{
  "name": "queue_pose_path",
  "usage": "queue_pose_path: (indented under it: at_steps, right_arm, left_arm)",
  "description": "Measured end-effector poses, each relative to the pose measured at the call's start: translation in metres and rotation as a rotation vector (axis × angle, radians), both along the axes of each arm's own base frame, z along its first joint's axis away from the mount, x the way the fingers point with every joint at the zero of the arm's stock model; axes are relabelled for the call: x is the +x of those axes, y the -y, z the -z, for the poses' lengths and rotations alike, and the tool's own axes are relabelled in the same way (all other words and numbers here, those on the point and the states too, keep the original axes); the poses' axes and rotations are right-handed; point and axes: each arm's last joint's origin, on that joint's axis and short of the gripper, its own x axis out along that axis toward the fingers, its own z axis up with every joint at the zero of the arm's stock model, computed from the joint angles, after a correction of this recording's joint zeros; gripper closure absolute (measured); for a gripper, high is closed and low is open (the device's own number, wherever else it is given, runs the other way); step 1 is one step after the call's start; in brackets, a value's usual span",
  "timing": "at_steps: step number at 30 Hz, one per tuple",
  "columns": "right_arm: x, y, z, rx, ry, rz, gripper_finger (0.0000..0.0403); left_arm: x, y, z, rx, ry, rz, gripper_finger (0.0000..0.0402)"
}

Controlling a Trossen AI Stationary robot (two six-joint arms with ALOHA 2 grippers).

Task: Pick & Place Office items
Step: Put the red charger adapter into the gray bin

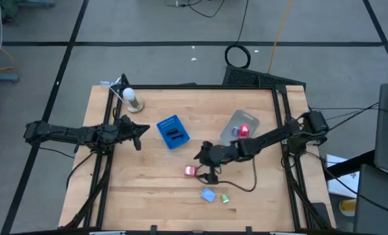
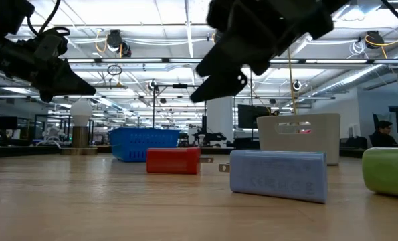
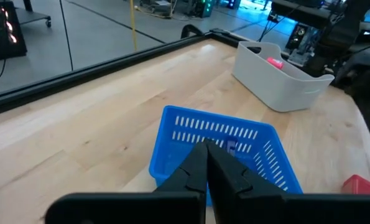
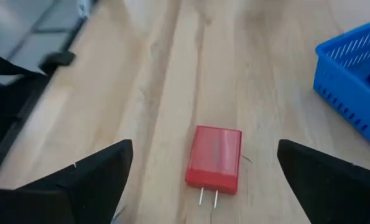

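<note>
A red block with two metal prongs point(image 4: 214, 158) lies flat on the wooden table, also in the high view point(image 1: 190, 171) and the low view point(image 2: 173, 161). A light blue piece point(image 1: 208, 194) and a green piece point(image 1: 225, 198) lie near the front edge. Another red piece point(image 1: 244, 130) lies in the translucent tub point(image 1: 236, 124). My right gripper point(image 4: 204, 149) is wide open above the table, its fingers standing apart on either side of the red block without touching it. My left gripper point(image 1: 140, 134) is shut and empty, left of the blue tray point(image 1: 173, 132).
The blue tray point(image 3: 216, 149) holds two small dark items and stands just ahead of my left gripper point(image 3: 206, 165). A white ball on a stand point(image 1: 132, 98) is at the far left corner. A black cable point(image 1: 242, 186) trails on the table below my right arm.
</note>
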Motion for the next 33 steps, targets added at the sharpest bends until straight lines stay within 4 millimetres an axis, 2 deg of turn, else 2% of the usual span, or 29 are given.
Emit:
queue_pose_path:
  at_steps: [6,12,22,26,33]
  right_arm:
    - [0.021,-0.005,0.009,0.021,-0.055,0.023,0.0007]
    - [0.031,-0.005,0.023,0.009,-0.124,0.038,0.0007]
    - [0.037,0.006,0.049,-0.023,-0.195,0.046,0.0007]
    - [0.040,0.002,0.058,0.013,-0.191,0.001,0.0007]
    - [0.038,0.000,0.060,-0.036,-0.199,0.032,0.0007]
  left_arm:
    - [0.000,0.000,0.000,0.000,0.000,0.001,0.0387]
    - [0.000,0.000,0.000,-0.001,0.000,0.002,0.0379]
    - [0.000,0.000,0.000,-0.001,-0.001,0.003,0.0378]
    - [0.000,0.000,0.000,-0.001,-0.001,0.003,0.0378]
    - [0.000,0.000,0.000,-0.001,-0.001,0.003,0.0378]
